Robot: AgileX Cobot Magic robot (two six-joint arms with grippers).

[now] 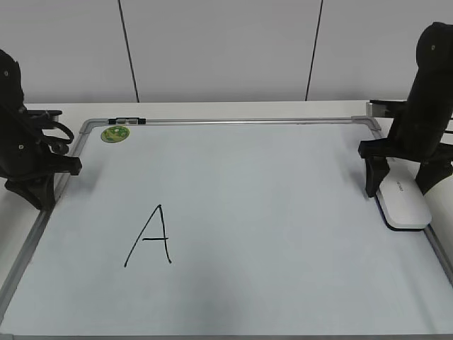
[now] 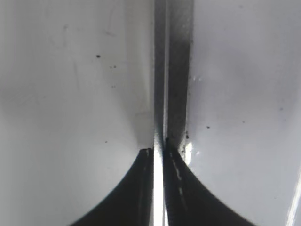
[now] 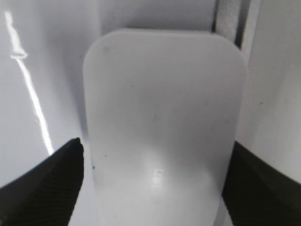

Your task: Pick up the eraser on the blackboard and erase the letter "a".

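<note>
The eraser point(image 1: 405, 205) is a white rounded block lying flat at the right edge of the blackboard point(image 1: 269, 212). My right gripper point(image 1: 400, 188) is open and lowered over it, with one finger close on each side. In the right wrist view the eraser point(image 3: 164, 94) fills the space between the two fingers point(image 3: 156, 146). My left gripper point(image 1: 39, 193) is shut and empty over the board's left frame rail point(image 2: 174, 70), with its fingertips point(image 2: 159, 150) nearly together. No small lowercase "a" shows. Only a large capital "A" point(image 1: 150, 237) is drawn at the front left.
A round green magnet point(image 1: 115, 133) sits at the board's far left corner. Next to it a small dark object point(image 1: 129, 121) lies on the top frame rail. A white wall stands behind the table.
</note>
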